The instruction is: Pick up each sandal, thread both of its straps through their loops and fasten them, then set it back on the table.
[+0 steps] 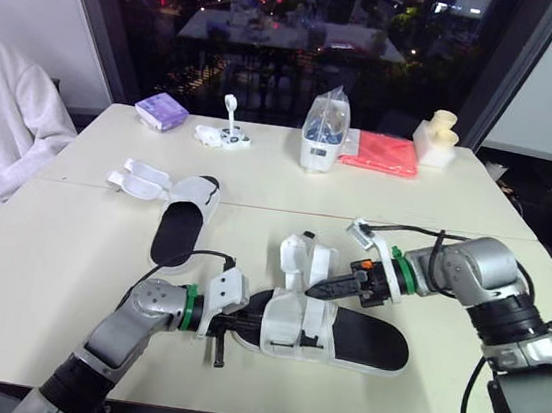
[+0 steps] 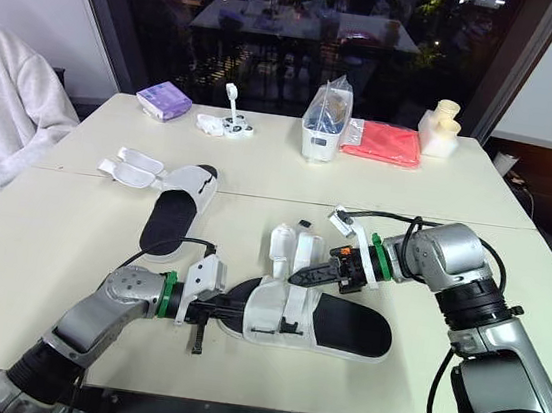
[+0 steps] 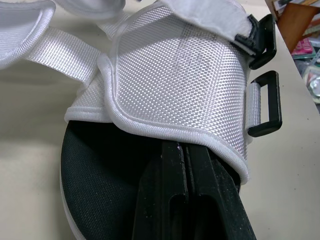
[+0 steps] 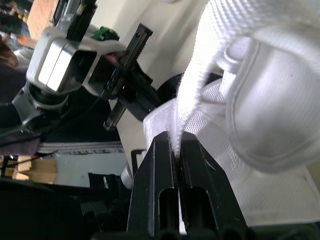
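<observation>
While the near sandal [image 1: 370,341] lies on the worktop [image 1: 35,278], the left pincer [image 1: 239,325] is fully closed on its end, and the right pincer [image 1: 312,289], also closed, pinches 1 white strap [image 4: 200,75].

Indoor overhead light, even and bright across table [image 1: 47,269]. Window [image 1: 278,25] dark: night outside w/ small city lights, plus faint room reflections in glass. Soft, short shadow under sandal [image 1: 370,344]. In 2 wrist views, white strap [image 4: 192,75] shows its weave clearly; black fingers [image 3: 215,200] give dull sheen, little detail.
</observation>
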Controlling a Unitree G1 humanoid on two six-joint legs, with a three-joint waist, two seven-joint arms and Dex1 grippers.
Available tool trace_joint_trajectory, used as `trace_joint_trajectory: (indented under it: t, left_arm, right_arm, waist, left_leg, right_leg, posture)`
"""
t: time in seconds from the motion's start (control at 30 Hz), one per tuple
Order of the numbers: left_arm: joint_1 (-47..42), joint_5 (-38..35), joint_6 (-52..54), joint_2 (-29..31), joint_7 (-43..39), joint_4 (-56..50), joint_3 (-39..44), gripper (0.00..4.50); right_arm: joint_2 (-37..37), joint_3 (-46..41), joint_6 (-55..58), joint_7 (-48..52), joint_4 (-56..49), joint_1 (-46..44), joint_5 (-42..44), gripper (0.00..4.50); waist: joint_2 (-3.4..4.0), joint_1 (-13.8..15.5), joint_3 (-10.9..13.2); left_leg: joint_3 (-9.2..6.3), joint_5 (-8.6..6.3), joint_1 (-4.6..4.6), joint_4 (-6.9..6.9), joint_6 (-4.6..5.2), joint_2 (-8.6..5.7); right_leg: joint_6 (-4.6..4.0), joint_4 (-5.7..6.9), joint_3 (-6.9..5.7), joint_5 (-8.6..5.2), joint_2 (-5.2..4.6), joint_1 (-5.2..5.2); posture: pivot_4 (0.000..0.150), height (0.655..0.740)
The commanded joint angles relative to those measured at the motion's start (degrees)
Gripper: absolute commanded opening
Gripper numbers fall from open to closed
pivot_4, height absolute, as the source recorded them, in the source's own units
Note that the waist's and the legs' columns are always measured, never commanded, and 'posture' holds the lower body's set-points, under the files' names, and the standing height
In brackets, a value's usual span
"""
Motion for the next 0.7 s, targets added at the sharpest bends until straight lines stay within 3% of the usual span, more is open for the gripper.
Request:
trace_joint_trajectory:
  t: [0.03, 0.7]
  left_arm:
    - [0.25, 0.51, -0.79, 0.31, 0.05, -0.28, -0.14, 0.0]
    - [0.56, 0.76, -2.0, 0.01, 0.18, 0.74, -0.53, 0.0]
  right_arm:
    - [-1.19, -0.25, -0.52, 1.75, -3.12, 0.27, -0.25, 0.04]
    - [-2.35, 1.0, -1.52, 0.87, -17.19, 7.75, -1.05, 0.04]
  waist:
    - [0.0, -0.05, 0.0]
    - [0.0, 0.01, 0.0]
  left_leg:
    - [0.0, 0.0, 0.0, 0.0, 0.0, 0.0]
    - [-0.01, 0.0, -0.02, 0.02, 0.0, 0.0]
  right_leg:
    - [0.0, 0.0, 0.0, 0.0, 0.0, 0.0]
    - [0.0, 0.01, 0.0, 0.0, 0.0, -0.02]
  posture:
    - [0.15, 0.74]
    - [0.15, 0.74]
